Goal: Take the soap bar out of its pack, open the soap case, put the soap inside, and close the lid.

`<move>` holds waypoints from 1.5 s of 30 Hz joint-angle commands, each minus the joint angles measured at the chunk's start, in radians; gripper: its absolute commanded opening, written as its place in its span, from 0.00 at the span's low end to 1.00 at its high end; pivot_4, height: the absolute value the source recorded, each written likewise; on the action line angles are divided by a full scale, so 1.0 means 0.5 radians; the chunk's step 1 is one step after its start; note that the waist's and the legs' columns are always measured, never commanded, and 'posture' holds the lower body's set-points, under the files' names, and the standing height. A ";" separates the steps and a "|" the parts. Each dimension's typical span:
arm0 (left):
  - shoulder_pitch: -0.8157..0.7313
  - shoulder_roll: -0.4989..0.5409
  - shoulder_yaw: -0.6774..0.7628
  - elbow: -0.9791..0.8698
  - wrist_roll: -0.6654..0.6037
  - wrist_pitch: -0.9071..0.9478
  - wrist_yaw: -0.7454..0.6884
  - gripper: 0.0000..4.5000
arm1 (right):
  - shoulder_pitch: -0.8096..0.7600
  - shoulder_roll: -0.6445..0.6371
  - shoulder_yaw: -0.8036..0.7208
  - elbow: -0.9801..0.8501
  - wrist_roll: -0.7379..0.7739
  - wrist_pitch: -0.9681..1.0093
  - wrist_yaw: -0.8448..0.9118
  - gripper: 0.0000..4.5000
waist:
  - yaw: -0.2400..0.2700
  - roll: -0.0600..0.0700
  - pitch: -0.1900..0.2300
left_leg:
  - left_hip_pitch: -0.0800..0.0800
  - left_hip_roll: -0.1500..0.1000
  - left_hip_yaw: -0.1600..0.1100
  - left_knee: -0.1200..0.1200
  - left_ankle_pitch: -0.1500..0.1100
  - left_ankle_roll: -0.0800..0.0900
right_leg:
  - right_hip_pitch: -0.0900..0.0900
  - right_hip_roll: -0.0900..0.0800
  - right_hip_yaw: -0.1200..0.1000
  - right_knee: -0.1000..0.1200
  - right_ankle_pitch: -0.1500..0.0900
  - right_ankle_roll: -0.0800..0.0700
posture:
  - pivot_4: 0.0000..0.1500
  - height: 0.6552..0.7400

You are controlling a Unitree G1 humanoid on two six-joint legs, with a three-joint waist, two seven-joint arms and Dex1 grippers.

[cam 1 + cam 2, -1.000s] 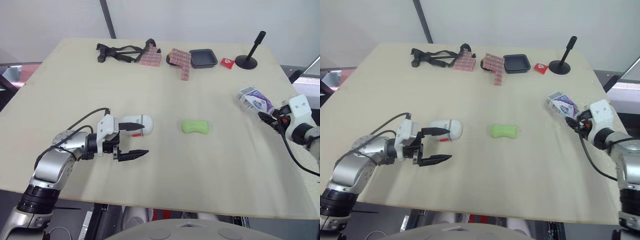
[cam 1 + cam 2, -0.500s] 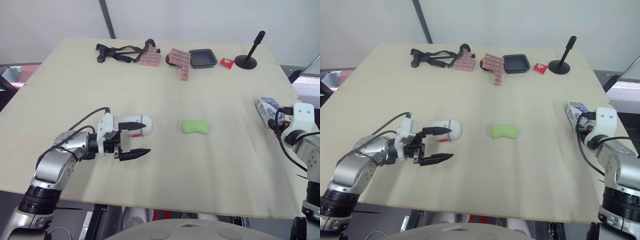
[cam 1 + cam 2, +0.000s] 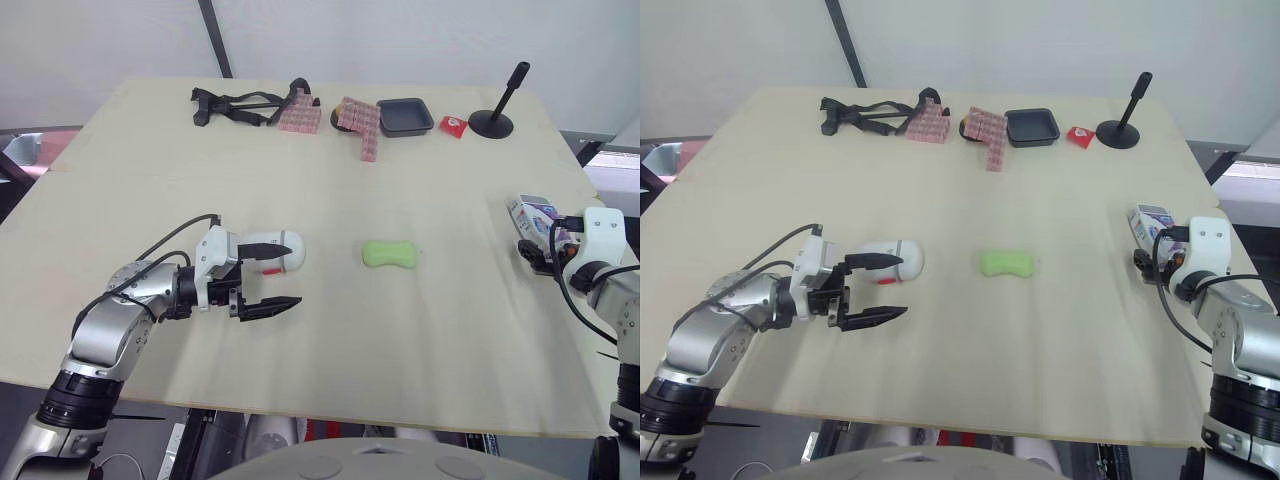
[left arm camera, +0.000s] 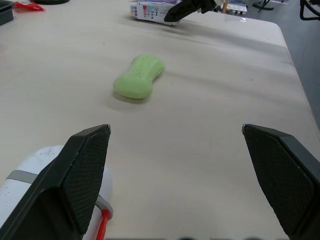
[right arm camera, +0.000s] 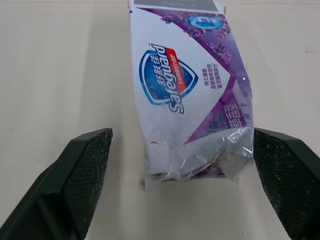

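The green soap bar lies bare on the middle of the table. To its left rests the white soap case, lid down, with a red mark on its side. My left gripper stands open beside the case, one finger over its near edge, holding nothing. At the table's right edge the purple-and-white soap pack lies flat with its torn end toward my right gripper. That gripper is open, its fingers spread wide on either side of the pack's end.
Along the far edge sit a black strap tool, pink patterned cloths, a dark tray, a red packet and a black stand. The table's right edge runs close by the pack.
My right gripper carried the pack toward the table's right edge, set it down and opened off it. The left arm, the case and the soap have stayed put.
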 commanded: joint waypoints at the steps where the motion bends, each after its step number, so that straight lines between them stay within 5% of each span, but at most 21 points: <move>1: 0.007 0.012 0.020 -0.043 -0.001 -0.035 -0.001 1.00 | 0.013 -0.148 0.015 -0.071 -0.069 -0.187 0.084 0.99 | 0.000 0.000 0.000 | 0.000 0.000 0.000 0.000 0.000 0.000 | 0.000 0.000 0.000 0.000 0.000 0.000 | 1.00 1.00; 8: -0.015 0.009 0.013 -0.015 0.011 -0.043 -0.010 1.00 | -0.093 -0.348 0.116 -0.031 -0.134 -0.813 0.366 0.99 | -0.011 0.001 0.000 | 0.000 0.000 0.000 0.000 0.000 0.000 | 0.000 0.000 0.002 -0.001 0.000 0.000 | 1.00 1.00; 17: -0.105 0.015 0.009 0.099 0.071 -0.093 -0.031 1.00 | 0.050 -0.230 0.405 -0.236 0.388 -1.404 1.452 0.99 | -0.016 0.000 0.000 | -0.005 0.001 0.000 0.001 -0.001 0.002 | -0.001 0.001 0.000 0.001 0.000 0.000 | 1.00 1.00; 24: -0.200 0.041 0.004 0.230 0.168 -0.154 -0.040 1.00 | 0.278 -0.232 0.633 -0.035 0.374 -1.874 2.100 0.99 | -0.014 0.000 0.000 | -0.009 0.001 -0.001 0.008 -0.002 0.004 | -0.004 -0.002 -0.003 0.004 0.000 0.000 | 1.00 1.00; 45: -0.740 0.277 -0.219 1.083 0.608 -0.483 -0.460 1.00 | 0.327 -0.268 0.624 0.354 0.340 -2.140 2.215 0.99 | -0.050 -0.001 -0.001 | -0.009 0.000 -0.002 0.012 0.000 0.007 | -0.003 -0.004 -0.004 0.008 0.000 0.000 | 1.00 1.00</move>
